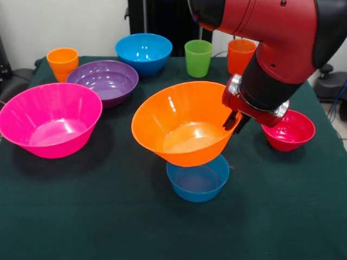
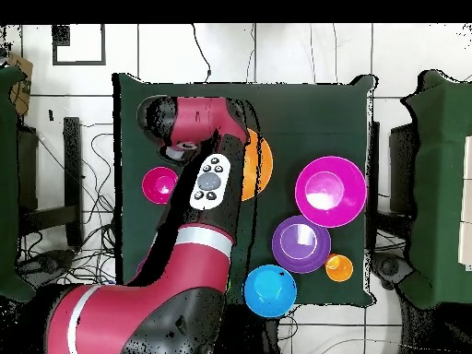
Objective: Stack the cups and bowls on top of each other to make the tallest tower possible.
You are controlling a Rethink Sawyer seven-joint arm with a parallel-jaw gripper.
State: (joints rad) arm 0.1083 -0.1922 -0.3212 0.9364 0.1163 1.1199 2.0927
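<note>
The large orange bowl (image 1: 184, 127) is held tilted in the air above the small light-blue bowl (image 1: 198, 181), which stands upright on the green-covered desk (image 1: 81, 216) near the front edge. The orange bowl leans toward the camera, its rim higher on the robot's side. No cup is visible inside it from the front view.

The tool (image 1: 235, 121) hangs at the orange bowl's rim on the side toward the small red bowl (image 1: 288, 130), its dark fingertips at the rim edge (one seems inside, one outside, so it looks to be pinching the bowl's wall, though the contact is small in the picture).

The large pink bowl (image 1: 50, 119) rests on the desk well apart from these two bowls. Behind it stand the medium purple bowl (image 1: 103, 80) and the yellow-orange cup (image 1: 63, 63). The medium blue bowl (image 1: 143, 52), the green cup (image 1: 198, 57) and the red-orange cup (image 1: 240, 55) line the far edge, the last partly hidden by the arm (image 1: 282, 38).

In the overhead view the arm covers most of the orange and light-blue bowls.
</note>
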